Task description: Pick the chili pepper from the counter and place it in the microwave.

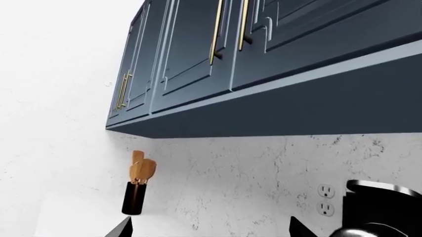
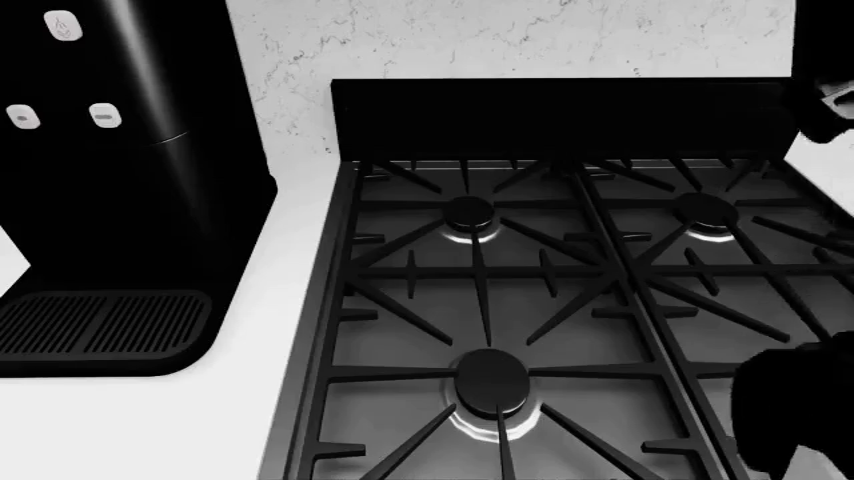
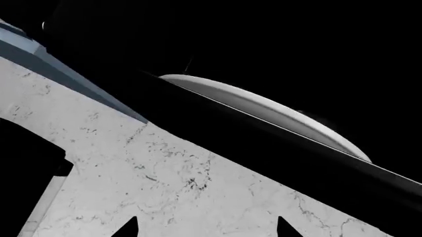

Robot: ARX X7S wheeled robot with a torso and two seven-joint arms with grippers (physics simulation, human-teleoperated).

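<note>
White counter (image 2: 147, 425) fills the left of the head view, running under a tall black appliance (image 2: 107, 180) with small white buttons and a ribbed tray at its foot. No chili pepper shows in any of the three views, so its place cannot be told; the microwave is likewise not clearly identifiable. Beside the appliance sits the black gas stove (image 2: 561, 320), its cast grates crossing three visible burners, with a marbled white backsplash (image 2: 534, 40) behind.

Only dark blurred parts of the right arm (image 2: 794, 415) show at the head view's lower right corner, over the stove's edge, and another dark shape at the upper right. The left gripper (image 1: 211, 228) shows just two black fingertips with a wide gap between them and nothing held; ahead of it stand a black holder (image 1: 133, 197) of wooden utensils, a wall outlet (image 1: 325, 200) and a glossy black object. Blue-grey upper cabinets (image 1: 264, 64) with brass handles hang above. The right gripper (image 3: 207, 228) likewise shows two spread, empty tips, pointing at marbled wall with a pale curved disc (image 3: 264, 111) inside a dark cavity beyond
</note>
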